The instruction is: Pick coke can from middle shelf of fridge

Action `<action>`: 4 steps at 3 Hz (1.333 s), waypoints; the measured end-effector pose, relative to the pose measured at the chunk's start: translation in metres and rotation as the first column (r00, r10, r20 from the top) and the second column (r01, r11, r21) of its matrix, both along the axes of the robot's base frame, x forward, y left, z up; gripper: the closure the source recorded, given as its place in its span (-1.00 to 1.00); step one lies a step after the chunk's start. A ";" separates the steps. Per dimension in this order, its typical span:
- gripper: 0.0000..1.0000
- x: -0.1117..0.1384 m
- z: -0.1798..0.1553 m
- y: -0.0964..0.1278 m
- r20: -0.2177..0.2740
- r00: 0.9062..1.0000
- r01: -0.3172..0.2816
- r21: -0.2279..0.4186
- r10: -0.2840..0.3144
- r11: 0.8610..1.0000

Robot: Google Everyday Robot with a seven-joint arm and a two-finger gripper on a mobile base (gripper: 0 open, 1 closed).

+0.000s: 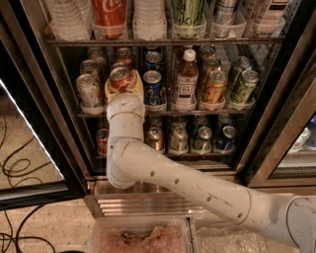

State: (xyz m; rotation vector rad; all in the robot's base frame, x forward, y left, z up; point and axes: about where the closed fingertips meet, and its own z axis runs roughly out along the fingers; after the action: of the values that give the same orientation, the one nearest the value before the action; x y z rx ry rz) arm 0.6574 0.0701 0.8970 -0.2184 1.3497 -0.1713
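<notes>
The coke can (120, 77), red with a silver top, is tilted at the front of the middle shelf (197, 113), second lane from the left. My gripper (123, 88) is at the end of the white arm (173, 175) that reaches up from the lower right. Its pale fingers (137, 85) are closed around the can's body. The fridge (44, 99) has a black frame and wire racks. The lower part of the can is hidden by the gripper.
A silver can (88, 90) stands left of the gripper and a blue Pepsi can (153, 85) right of it. Further right are a white-capped brown bottle (186, 79) and other cans. A large Coca-Cola can (109, 12) is on the upper rack. The glass door (24, 148) hangs open at left.
</notes>
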 end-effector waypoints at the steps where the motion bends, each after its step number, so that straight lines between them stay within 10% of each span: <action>1: 1.00 -0.022 -0.004 -0.012 -0.015 1.000 0.025 0.021 -0.025 0.999; 4: 1.00 -0.055 -0.014 -0.050 -0.048 0.989 0.142 0.054 -0.140 0.988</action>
State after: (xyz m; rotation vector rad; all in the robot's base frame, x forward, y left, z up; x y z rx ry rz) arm 0.6026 0.0205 0.8832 -0.0788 1.4129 -0.2475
